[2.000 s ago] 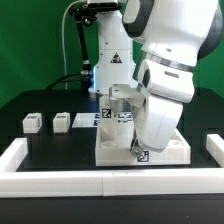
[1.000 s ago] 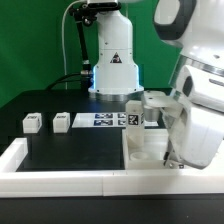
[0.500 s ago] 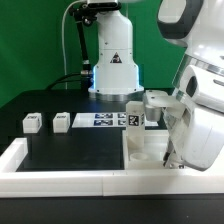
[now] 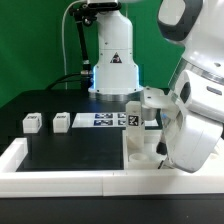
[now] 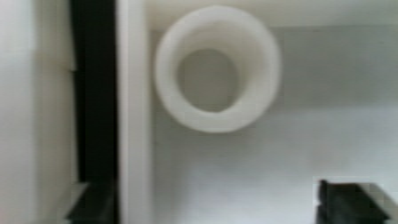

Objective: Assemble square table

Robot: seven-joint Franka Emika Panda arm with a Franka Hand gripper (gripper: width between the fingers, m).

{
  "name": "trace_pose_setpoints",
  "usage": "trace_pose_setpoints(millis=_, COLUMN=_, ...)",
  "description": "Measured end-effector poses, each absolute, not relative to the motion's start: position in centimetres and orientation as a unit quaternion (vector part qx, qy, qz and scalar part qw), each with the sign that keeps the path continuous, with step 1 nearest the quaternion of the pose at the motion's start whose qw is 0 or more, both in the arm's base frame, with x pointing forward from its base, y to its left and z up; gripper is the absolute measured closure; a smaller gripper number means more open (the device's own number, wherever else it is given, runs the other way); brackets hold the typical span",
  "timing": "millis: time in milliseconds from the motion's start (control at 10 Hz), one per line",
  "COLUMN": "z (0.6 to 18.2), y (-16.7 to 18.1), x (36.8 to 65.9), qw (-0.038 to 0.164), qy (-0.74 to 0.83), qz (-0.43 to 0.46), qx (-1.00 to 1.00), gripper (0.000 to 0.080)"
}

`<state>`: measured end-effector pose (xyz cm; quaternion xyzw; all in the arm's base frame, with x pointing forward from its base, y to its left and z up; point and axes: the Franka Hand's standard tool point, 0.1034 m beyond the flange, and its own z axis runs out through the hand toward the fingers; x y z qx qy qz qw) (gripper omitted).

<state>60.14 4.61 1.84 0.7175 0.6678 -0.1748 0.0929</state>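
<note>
The square table's white slab [image 4: 143, 148] lies at the exterior view's right, pushed into the border wall's corner and half hidden by my arm [image 4: 195, 120]. In the wrist view a round corner socket [image 5: 217, 68] shows on the slab's flat face [image 5: 267, 160]. My gripper [image 5: 221, 205] hangs right over that face, open, with a dark fingertip [image 5: 361, 203] on one side, the other on the far side, and the slab's raised edge between them. Two small white leg blocks [image 4: 32, 123] [image 4: 61, 121] stand on the black table at the exterior view's left. The exterior view partly hides the fingers.
A white U-shaped border wall [image 4: 60, 172] runs along the front and both sides. The marker board [image 4: 108, 118] lies flat behind the slab. The robot's base [image 4: 112, 60] stands at the back. In the wrist view a black strip of table [image 5: 93, 90] shows past the slab's edge.
The slab has gone from the middle to the exterior view's right corner with the arm. In the last half second the arm has shifted slightly toward the exterior view's left.
</note>
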Motion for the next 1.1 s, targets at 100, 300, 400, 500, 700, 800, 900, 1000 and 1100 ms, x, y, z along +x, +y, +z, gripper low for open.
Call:
trace_pose_setpoints(millis=100, z=1.9, y=4.6, x=60.0, qw=0.091, qy=0.667, qz=-0.178, qx=0.717, gripper=0.0186)
trace_pose_setpoints(millis=300, z=1.9, y=4.6, x=59.9, qw=0.090, qy=0.667, qz=-0.180, qx=0.718, gripper=0.0152)
trace_pose_setpoints(millis=400, z=1.9, y=4.5, x=59.9, qw=0.090, qy=0.667, qz=-0.181, qx=0.718, gripper=0.0152)
trace_pose_setpoints(millis=500, z=2.2, y=4.5, x=60.0, qw=0.092, qy=0.666, qz=-0.178, qx=0.718, gripper=0.0151)
trace_pose_setpoints(millis=700, z=5.2, y=4.1, x=59.8, qw=0.106, qy=0.655, qz=-0.147, qx=0.734, gripper=0.0151)
trace_pose_setpoints(millis=800, z=6.8, y=3.9, x=59.4, qw=0.107, qy=0.647, qz=-0.134, qx=0.743, gripper=0.0151)
trace_pose_setpoints(millis=900, z=8.6, y=3.6, x=59.3, qw=0.109, qy=0.639, qz=-0.121, qx=0.752, gripper=0.0151)
trace_pose_setpoints(millis=1000, z=9.9, y=3.3, x=58.7, qw=0.108, qy=0.628, qz=-0.113, qx=0.762, gripper=0.0151)
trace_pose_setpoints(millis=1100, z=10.6, y=3.1, x=57.9, qw=0.109, qy=0.597, qz=-0.105, qx=0.788, gripper=0.0151)
